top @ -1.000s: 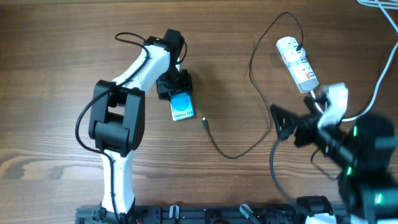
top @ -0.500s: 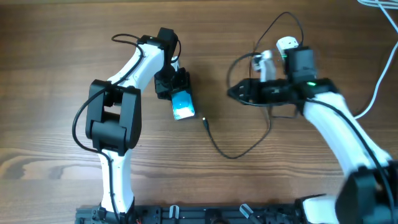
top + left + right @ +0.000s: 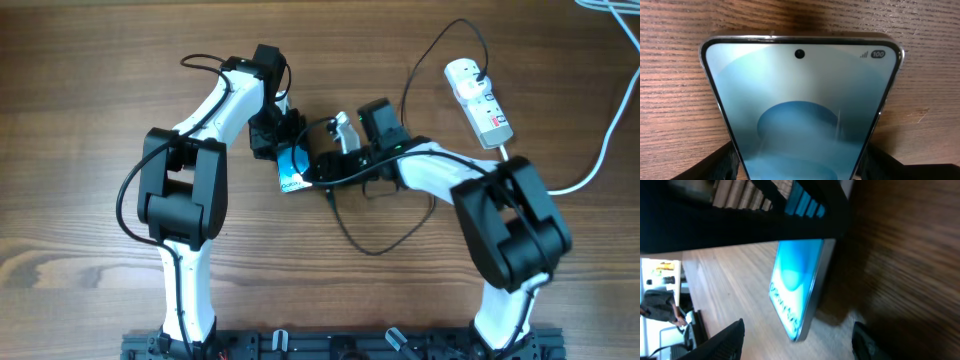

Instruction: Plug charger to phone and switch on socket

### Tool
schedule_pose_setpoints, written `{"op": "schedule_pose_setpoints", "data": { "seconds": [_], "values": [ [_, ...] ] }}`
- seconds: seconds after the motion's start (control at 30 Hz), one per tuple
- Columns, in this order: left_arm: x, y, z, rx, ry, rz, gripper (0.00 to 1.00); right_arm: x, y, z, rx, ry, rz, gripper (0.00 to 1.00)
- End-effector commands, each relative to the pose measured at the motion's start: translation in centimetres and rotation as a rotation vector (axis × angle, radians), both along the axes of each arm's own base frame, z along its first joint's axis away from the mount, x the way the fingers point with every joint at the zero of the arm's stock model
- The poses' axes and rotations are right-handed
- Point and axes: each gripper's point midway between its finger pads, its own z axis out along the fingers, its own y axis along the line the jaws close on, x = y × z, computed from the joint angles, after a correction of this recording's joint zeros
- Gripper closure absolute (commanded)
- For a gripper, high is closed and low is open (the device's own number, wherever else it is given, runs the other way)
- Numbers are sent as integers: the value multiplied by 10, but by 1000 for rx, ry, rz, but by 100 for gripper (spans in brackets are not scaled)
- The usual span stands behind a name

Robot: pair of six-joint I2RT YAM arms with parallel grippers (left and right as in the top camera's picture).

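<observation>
Jaws of the left gripper (image 3: 288,148) were clenched across the phone (image 3: 292,172), dark fingers (image 3: 722,162) flanking its long sides in the left wrist view, cyan screen lit and facing up. The phone sat on the bench (image 3: 90,80) left of centre, white-strip end toward the robot's base.

Progress, as I judged it: early.
- Nothing was plugged into the phone.
- The charger (image 3: 375,250) lay slack on the bench. Its small plug (image 3: 330,196) lay loose just beside the phone's near corner, in no grip.
- The cable's far end ran up to the socket (image 3: 478,95), well apart at the right rear, white cord (image 3: 590,165) trailing off to the right.
- The switches were too small to read, and no arm was near them.
- Left to do: take up the plug, seat it in the phone, press the switch.

The right gripper (image 3: 318,172) hung close against the phone's right side, jaws parted and holding nothing. From its wrist camera the phone's lower end showed between the two fingers (image 3: 725,340) with gaps on either side, and no plug was in sight there. Overhead, the plug lay just below and outside those jaws.
</observation>
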Motion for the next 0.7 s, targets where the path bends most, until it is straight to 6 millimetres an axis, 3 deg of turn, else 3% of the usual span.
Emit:
{"op": "schedule_pose_setpoints", "data": {
  "seconds": [0.0,0.3,0.67],
  "values": [
    [-17,-9,-21,-48,75,-32,31,4,5,-21,-19,45,-41,30],
    [-26,-24,-19,-70,84,-91,31,15,7,-22,-17,4,-76,32],
    [-32,-36,-20,-69,81,-125,28,17,7,-27,-55,25,-125,56]
  ]
}}
